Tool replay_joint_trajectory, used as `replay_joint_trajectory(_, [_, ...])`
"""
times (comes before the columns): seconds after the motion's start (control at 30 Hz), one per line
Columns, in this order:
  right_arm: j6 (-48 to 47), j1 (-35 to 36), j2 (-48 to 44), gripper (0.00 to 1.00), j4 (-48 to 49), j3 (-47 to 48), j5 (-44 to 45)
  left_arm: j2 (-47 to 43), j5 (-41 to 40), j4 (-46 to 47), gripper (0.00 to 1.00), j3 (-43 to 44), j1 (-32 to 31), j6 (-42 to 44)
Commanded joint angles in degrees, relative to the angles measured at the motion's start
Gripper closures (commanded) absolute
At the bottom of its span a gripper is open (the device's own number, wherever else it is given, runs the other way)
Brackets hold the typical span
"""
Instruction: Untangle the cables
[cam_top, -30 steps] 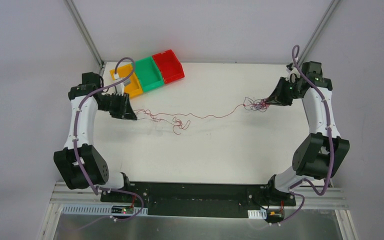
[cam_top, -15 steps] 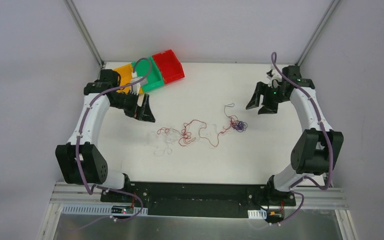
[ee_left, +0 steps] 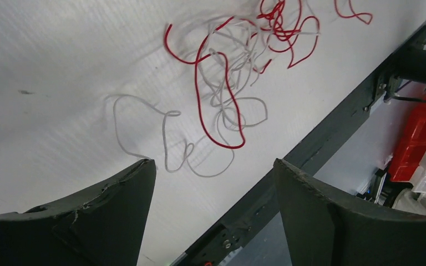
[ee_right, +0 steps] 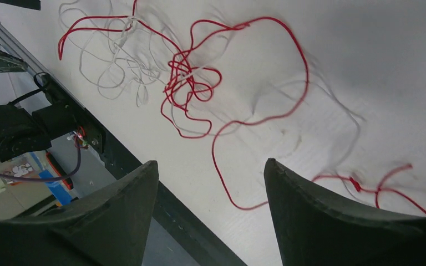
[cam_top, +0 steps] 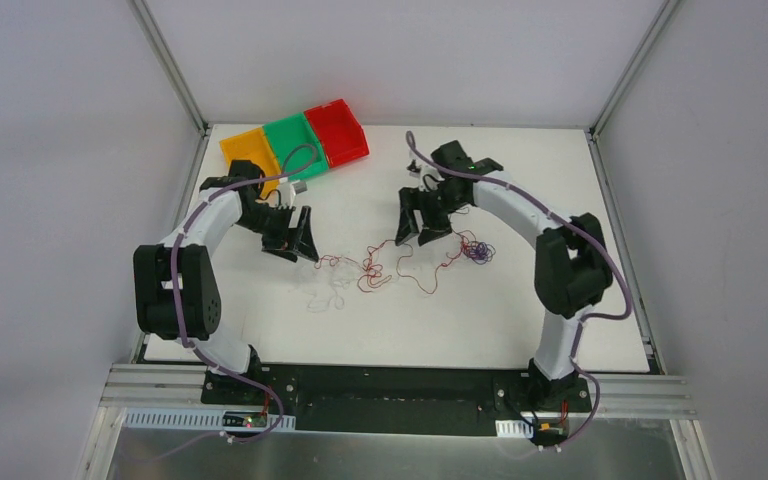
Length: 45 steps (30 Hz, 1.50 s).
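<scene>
The cables lie slack on the white table. A red cable curls in loops across the middle. A whitish cable lies in faint loops left of it. A purple-blue and dark knot sits at the right end. My left gripper is open and empty just left of the red cable's end. My right gripper is open and empty above the red loops, left of the knot. The left wrist view shows red and whitish loops ahead of the open jaws. The right wrist view shows red loops over whitish ones.
Three bins stand at the back left: yellow, green, red. A black rail runs along the table's near edge. Metal frame posts stand at the back corners.
Both grippers were holding the cables a second ago, then let go. The cables fell onto the table. Both open grippers have since moved inward toward the loops, the right one furthest.
</scene>
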State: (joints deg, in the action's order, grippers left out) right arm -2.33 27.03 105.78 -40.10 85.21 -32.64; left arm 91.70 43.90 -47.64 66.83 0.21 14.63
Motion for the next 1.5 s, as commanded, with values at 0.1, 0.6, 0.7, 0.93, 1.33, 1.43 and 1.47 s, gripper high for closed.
replay_joint_trajectory(0.1, [2.96, 9.11, 8.2, 0.26, 8.24, 8.09, 6.44, -0.43, -7.87, 4.85, 0.26, -4.37, 0.57, -3.95])
replay_joint_trajectory(0.6, [2.75, 21.58, 18.96, 0.04, 13.36, 18.17, 24.18, 6.4, -11.04, 7.12, 0.48, -4.87, 0.48, -6.36])
replay_joint_trajectory(0.7, [2.02, 22.8, 21.1, 0.05, 13.38, 19.28, 24.69, 6.64, -10.08, 7.08, 0.69, -5.28, 0.63, -7.33])
replay_joint_trajectory(0.93, [-0.62, 23.79, 23.59, 0.36, 11.15, 17.67, 27.48, 1.18, -8.82, 3.81, 1.0, -3.43, 6.12, -9.36])
replay_joint_trajectory(1.33, [-11.57, 20.16, 13.53, 1.0, 7.94, 1.58, 39.42, -16.14, -10.51, -2.35, 1.0, 9.76, 16.8, -5.43])
replay_joint_trajectory(1.43, [-12.79, 16.09, 11.28, 1.0, 7.89, -2.8, 39.58, -16.67, -11.41, -3.29, 1.0, 18.03, 18.6, -4.98])
replay_joint_trajectory(1.47, [-13.08, 14.97, 10.68, 1.0, 7.67, -3.69, 39.38, -16.65, -11.53, -3.41, 1.0, 20.41, 19.14, -5.14])
